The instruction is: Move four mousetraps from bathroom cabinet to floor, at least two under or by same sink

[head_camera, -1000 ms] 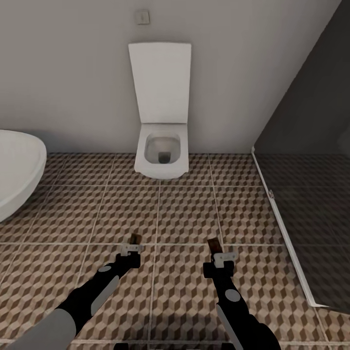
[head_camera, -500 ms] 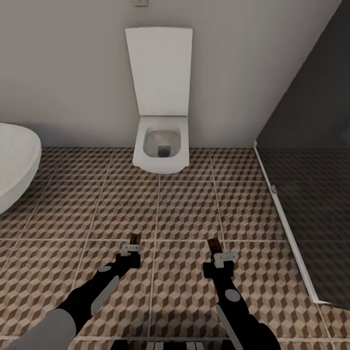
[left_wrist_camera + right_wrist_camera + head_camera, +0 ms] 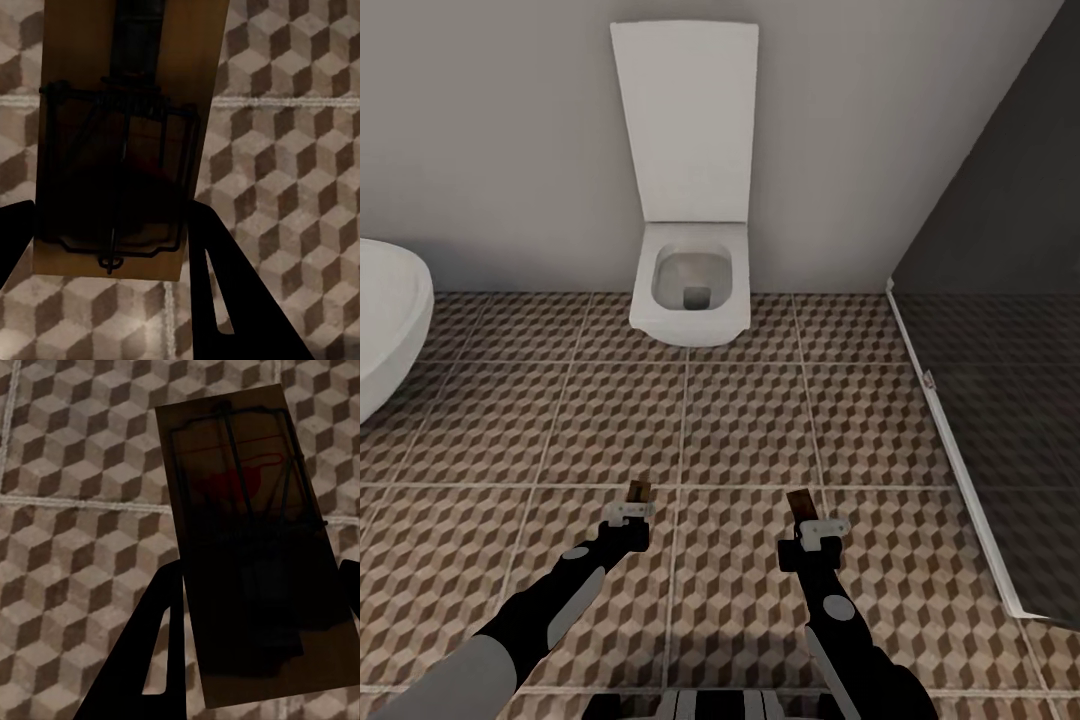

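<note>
So at this point I had both arms stretched out low over the bathroom floor (image 3: 740,420), each one carrying a trap. My left claw (image 3: 632,506) was pinched on a mousetrap (image 3: 639,490), with the little board sticking out past the fingertips toward the far wall. The left wrist cam showed that trap (image 3: 124,142) as a tan board with the dark wire frame on top, and the black fingers (image 3: 225,292) were squeezed against its two long edges, cube-pattern tiles behind it.

Same deal on the other side: my right claw (image 3: 810,522) was clamped on a second mousetrap (image 3: 798,503), also poking forward past the tips. On the right wrist cam that board (image 3: 251,547) looked pretty dark and shadowed, but I could make out the wire and a red patch near its far end, with one finger (image 3: 161,637) pressed on one edge and the other just peeking in at the opposite edge.

Both traps were up in the air over the tiles, not lying on them. Straight ahead against the far wall sat the toilet (image 3: 690,290), lid up. A white rounded tub edge (image 3: 385,330) showed at far left, and a dark glass shower panel (image 3: 1000,380) ran along the right.
</note>
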Controlling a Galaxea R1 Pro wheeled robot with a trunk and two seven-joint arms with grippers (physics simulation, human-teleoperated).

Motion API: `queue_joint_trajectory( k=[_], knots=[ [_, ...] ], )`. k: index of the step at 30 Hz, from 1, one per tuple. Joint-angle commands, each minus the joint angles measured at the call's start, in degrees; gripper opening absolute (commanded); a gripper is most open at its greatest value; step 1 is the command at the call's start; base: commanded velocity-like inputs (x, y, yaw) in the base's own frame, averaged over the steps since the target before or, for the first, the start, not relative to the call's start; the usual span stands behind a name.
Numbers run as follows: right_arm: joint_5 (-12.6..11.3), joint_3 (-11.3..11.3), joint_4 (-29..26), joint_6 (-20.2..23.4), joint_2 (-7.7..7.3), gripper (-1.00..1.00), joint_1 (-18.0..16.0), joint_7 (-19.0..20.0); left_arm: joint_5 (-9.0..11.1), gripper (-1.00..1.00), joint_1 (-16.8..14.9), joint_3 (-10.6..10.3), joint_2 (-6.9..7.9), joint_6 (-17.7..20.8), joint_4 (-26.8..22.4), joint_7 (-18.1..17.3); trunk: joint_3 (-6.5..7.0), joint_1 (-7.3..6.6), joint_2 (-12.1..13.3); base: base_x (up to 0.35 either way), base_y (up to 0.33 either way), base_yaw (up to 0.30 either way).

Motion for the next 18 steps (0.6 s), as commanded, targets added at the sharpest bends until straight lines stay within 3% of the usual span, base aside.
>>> queue_joint_trajectory(
  k=[1, 8, 11, 15, 18],
  knots=[
    [-0.68, 0.16, -0.08, 0.08, -0.04, -1.0, -0.03, -0.39, 0.37, -1.0, -0.04, -0.28, 0.08, 0.18, -0.15, 0.4, -0.06, 0.0, -0.03, 0.0, 0.0, 0.0],
    [-0.65, 0.27, -0.22, 0.09, -0.2, -1.0, -0.03, 0.06, 0.37, -1.0, -0.04, -0.28, 0.08, 0.18, -0.11, 0.4, -0.1, 0.0, -0.03, 0.0, 0.0, 0.0],
    [0.45, 0.17, -0.24, 0.5, -0.24, -1.0, -0.09, 1.62, 0.37, -1.0, -0.04, -0.28, 0.08, 0.18, 0.0, 0.4, -0.1, 0.0, -0.03, 0.0, 0.0, 0.0],
    [3.9, -0.17, 0.66, 2.09, -0.31, -1.0, -2.53, 8.07, 0.37, -1.0, -0.04, -0.28, 0.08, 0.18, 0.04, 0.4, -0.1, 0.0, -0.03, 0.0, 0.0, 0.0],
    [5.01, -1.14, 2.5, 2.39, -0.32, -1.0, -3.97, 12.81, 0.37, -1.0, -0.04, -0.28, 0.08, 0.18, -0.01, 0.4, -0.1, 0.0, -0.03, 0.0, 0.0, 0.0]
  ],
)
